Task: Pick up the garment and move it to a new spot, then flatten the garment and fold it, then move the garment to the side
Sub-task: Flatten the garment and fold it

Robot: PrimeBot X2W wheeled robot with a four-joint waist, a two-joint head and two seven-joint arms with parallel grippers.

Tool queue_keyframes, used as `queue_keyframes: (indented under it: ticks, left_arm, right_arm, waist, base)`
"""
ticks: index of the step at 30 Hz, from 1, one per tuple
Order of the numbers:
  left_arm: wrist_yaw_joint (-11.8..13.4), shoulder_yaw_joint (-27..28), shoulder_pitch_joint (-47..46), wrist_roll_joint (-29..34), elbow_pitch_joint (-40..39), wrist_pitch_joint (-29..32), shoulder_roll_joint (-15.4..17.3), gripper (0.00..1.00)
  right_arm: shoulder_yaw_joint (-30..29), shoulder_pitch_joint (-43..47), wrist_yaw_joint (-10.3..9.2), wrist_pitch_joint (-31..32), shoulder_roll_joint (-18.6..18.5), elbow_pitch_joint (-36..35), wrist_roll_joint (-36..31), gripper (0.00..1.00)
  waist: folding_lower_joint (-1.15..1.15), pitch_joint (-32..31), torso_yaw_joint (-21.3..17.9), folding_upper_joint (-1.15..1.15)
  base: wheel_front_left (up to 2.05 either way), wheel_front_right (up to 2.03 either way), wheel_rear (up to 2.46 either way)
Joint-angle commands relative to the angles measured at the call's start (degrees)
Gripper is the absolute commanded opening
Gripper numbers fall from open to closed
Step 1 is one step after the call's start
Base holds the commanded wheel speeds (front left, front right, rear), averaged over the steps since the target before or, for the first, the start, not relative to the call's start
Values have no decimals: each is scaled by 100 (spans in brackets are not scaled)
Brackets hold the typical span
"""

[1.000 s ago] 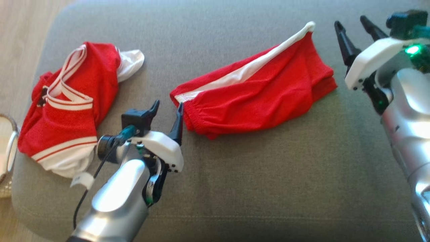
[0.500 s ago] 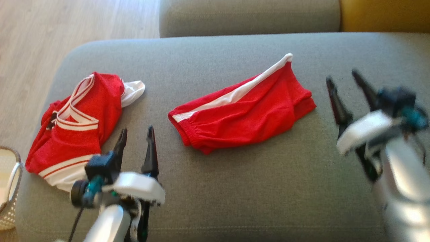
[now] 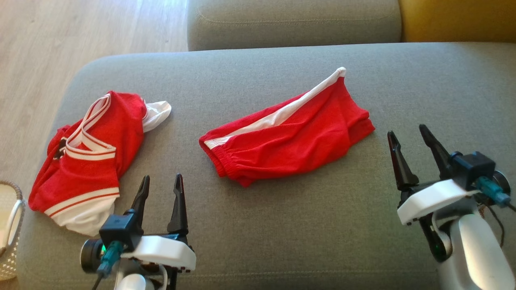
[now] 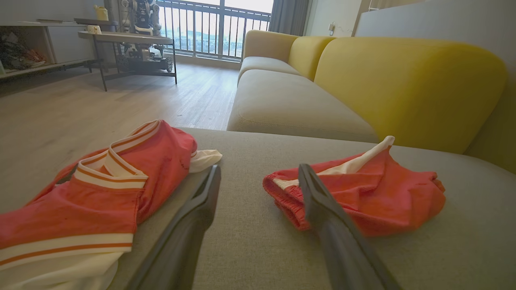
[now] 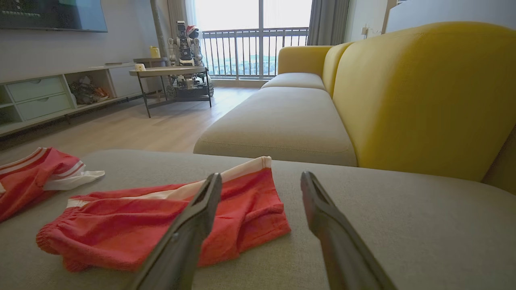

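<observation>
A grey cushion (image 3: 282,233) carries everything, with wood floor (image 3: 60,40) beyond it at 11 o'clock and a yellow sofa back (image 3: 459,20) at 1 o'clock. The left end effector (image 3: 162,177) hovers at 7 o'clock, fingers spread wide and empty. The right end effector (image 3: 406,130) hovers at 4 o'clock, equally wide and empty. Between them, apart from both, lie the shorts (image 3: 290,141), red with a white stripe, doubled over, waistband toward 8 o'clock. They are at 1 o'clock from the left end effector and 10 o'clock from the right. A crumpled jersey (image 3: 92,157) sits at 10 o'clock from the left end effector, near the cushion's edge, with a basket (image 3: 12,213) just past it.

I judge the shorts to be the garment, folded and awaiting the move aside. A pinch on the top layer alone would peel the fold open. Uneven lifting by the two arms would let the slack cloth sag and unfold. Dragging it toward 9 o'clock could bunch it into the jersey.
</observation>
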Motion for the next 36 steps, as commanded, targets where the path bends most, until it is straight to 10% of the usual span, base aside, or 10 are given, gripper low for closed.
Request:
queue_keyframes:
  ticks: [1,13,36]
  left_arm:
    - [-44,254,-220,71,-186,-70,-41,100]
    - [-284,200,-373,214,47,-70,-160,100]
    - [2,-337,-660,-46,282,-70,-169,100]
  right_arm:
    - [62,-127,-2,72,28,-247,-55,100]
    - [-448,-888,-2,1127,118,723,1394,100]
    - [-2168,-3242,-2,1497,120,4893,2832,100]
  waist:
    - [1,37,28,0]
    - [1,422,333,0]
    - [1,919,1094,0]
  base:
    - [0,0,0]
    - [0,0,0]
    - [0,0,0]
